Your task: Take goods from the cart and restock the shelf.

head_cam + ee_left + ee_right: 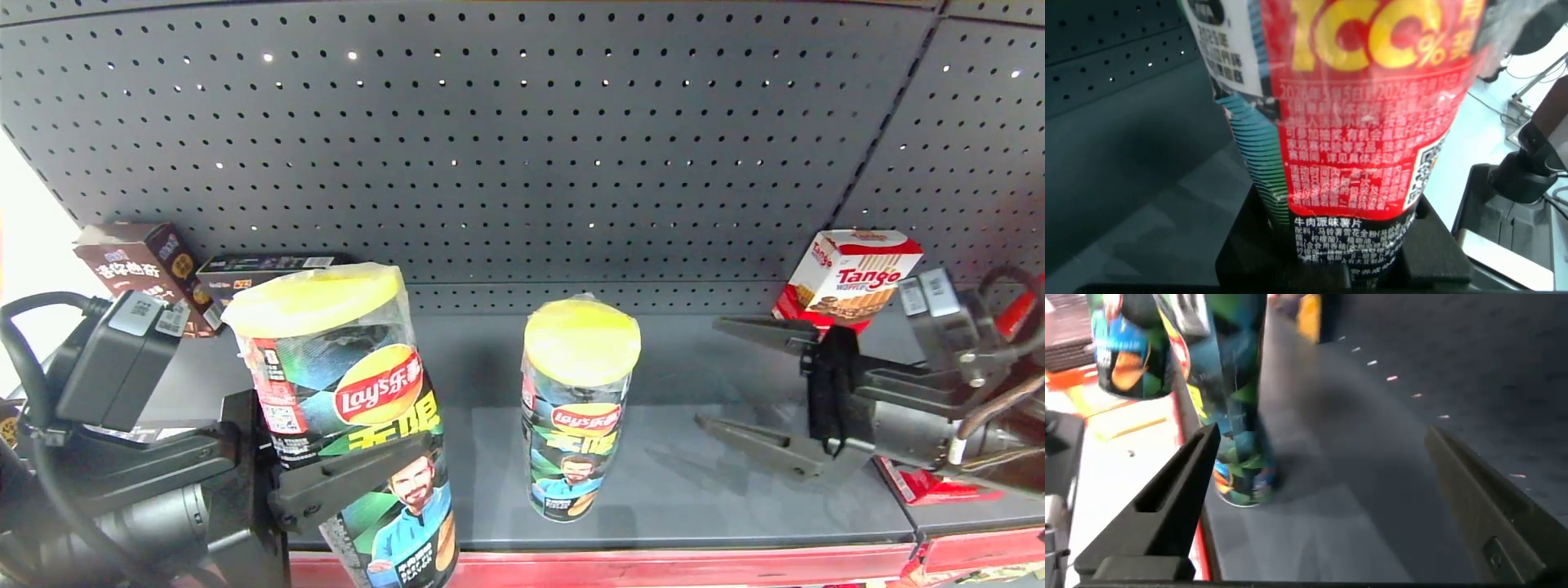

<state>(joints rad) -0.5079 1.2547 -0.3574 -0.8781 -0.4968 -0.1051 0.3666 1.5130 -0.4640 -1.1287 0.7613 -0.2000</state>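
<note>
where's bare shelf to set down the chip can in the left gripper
Bare shelf lies between the held can and the standing can, and along the back wall toward the wafer box. Right of the standing can, the open right gripper hangs over the shelf. The back left corner is crowded with boxes.

Standing can [580,408] on shelf [702,482] centre, held can [351,392] front-left, wafer box [857,278] right-rear

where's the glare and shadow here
Head view: white washout at left edge, light pinpricks through the pegboard, sheen on the held can, shadow of the right gripper on the shelf. Left wrist view: glossy streaks on its wrap. Right wrist view: shadow beside the standing can.
</note>
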